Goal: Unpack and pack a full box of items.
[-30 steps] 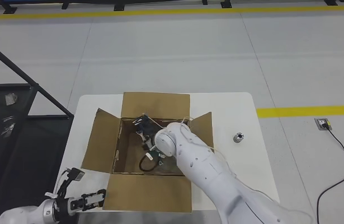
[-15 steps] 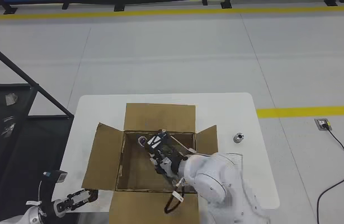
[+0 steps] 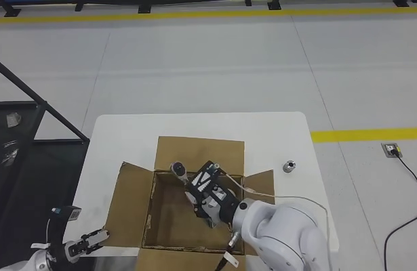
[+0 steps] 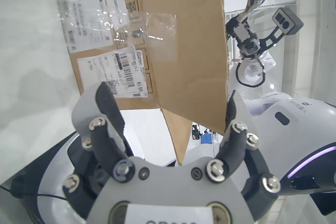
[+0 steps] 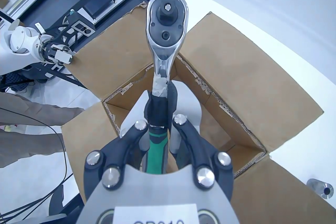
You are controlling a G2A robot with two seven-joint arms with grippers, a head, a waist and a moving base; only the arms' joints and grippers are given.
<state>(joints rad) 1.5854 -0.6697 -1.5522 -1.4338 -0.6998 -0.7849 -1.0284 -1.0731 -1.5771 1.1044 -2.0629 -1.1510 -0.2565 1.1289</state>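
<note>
One open box (image 3: 137, 196) mid-table. Left gripper (image 4: 168, 101) spread wide, empty, near a flap. Right gripper (image 5: 160, 96) clenched on wrench (image 5: 167, 17) handle, over box interior. Wrench head could snag a flap w/ a careless swing.

Robot lab or industrial test hall. Pale sealed floor (image 3: 194, 61) marked with yellow lane tape (image 3: 364, 134). Black metal rack (image 3: 42, 103) stands off the left edge of the white table (image 3: 127, 129). Floor socket (image 3: 391, 150) with trailing cable (image 3: 411, 177).
</note>
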